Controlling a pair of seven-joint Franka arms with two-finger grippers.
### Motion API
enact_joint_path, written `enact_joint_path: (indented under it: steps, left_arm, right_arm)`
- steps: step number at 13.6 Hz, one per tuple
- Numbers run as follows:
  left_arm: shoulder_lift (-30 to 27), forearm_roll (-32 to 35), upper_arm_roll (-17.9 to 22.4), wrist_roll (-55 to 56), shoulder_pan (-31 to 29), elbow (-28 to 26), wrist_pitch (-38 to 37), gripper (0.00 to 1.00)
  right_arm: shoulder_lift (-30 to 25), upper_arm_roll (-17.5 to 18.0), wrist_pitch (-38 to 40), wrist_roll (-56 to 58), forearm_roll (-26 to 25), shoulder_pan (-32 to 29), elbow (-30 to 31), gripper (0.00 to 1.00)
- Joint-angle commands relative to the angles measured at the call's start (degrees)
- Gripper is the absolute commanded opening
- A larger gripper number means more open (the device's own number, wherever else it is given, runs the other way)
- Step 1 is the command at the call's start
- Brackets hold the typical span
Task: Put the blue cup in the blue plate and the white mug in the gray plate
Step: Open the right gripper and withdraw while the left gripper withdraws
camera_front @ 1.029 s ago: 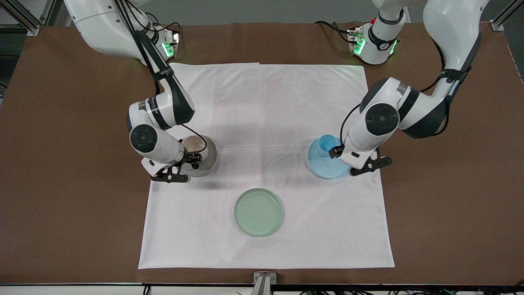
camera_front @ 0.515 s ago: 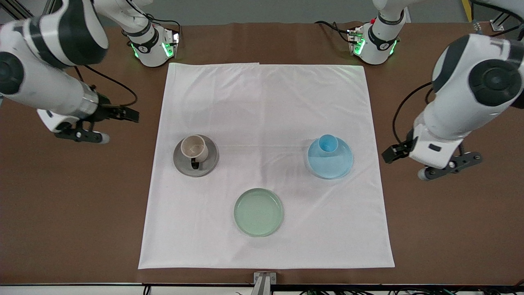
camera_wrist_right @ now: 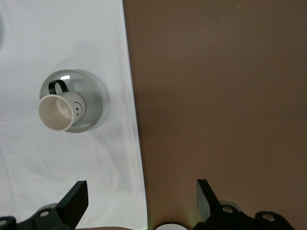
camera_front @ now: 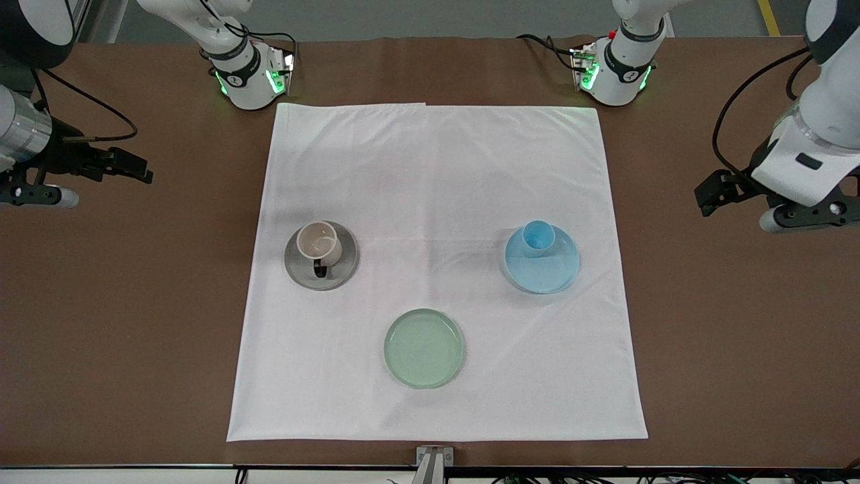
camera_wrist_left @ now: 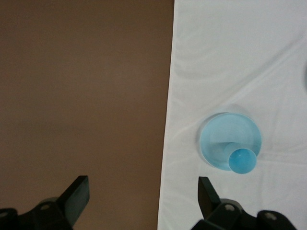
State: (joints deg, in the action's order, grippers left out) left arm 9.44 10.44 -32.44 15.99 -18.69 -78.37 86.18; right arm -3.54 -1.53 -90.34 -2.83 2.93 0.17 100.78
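Observation:
The blue cup (camera_front: 538, 238) stands upright in the blue plate (camera_front: 547, 272), toward the plate's rim farther from the front camera. The white mug (camera_front: 318, 242) stands in the gray plate (camera_front: 342, 267), its dark handle pointing toward the front camera. My left gripper (camera_front: 766, 202) is open and empty, high over the brown table at the left arm's end. Its wrist view shows the cup (camera_wrist_left: 242, 160) in the plate (camera_wrist_left: 223, 136), apart from the gripper (camera_wrist_left: 143, 187). My right gripper (camera_front: 74, 181) is open and empty over the brown table at the right arm's end. Its wrist view shows the mug (camera_wrist_right: 60, 111) in the gray plate (camera_wrist_right: 92, 93), apart from the gripper (camera_wrist_right: 140, 188).
A pale green plate (camera_front: 424, 347) lies empty on the white cloth (camera_front: 437, 168), nearer to the front camera than the other two plates. Both arm bases (camera_front: 245, 74) (camera_front: 615, 70) stand at the table edge farthest from the front camera.
Both grippers have let go and pulled up and outward, each to its own end of the table. The cup and the mug stay in their plates.

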Motion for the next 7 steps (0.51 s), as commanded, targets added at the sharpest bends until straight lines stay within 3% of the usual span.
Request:
enact_joint_path:
  steps: [1,2,3,7]
  left_arm:
    - [-4.95,-4.73,17.77,-6.21,12.82,-2.22,-2.93,1.0]
    - [-5.4,-5.08,23.41,-8.06,17.85,-2.57,-4.16,1.0]
    - [-6.18,-5.43,25.3,-9.73,18.77,-3.71,-4.35,1.0]
    - [-11.36,-9.12,27.5,-13.17,18.07,-10.82,-1.9,1.0]
  right_arm:
    - [-0.51,0.83,0.61,0.37,-0.82,-0.44,-5.4,1.0]
    - [-0.42,0.83,0.43,0.37,-0.82,-0.43,-6.55,1.0]
    - [0.19,0.83,0.26,-0.33,-0.82,-0.43,-8.91,1.0]
    - [3.27,0.83,0.52,0.02,-0.47,-0.87,-15.95,1.0]
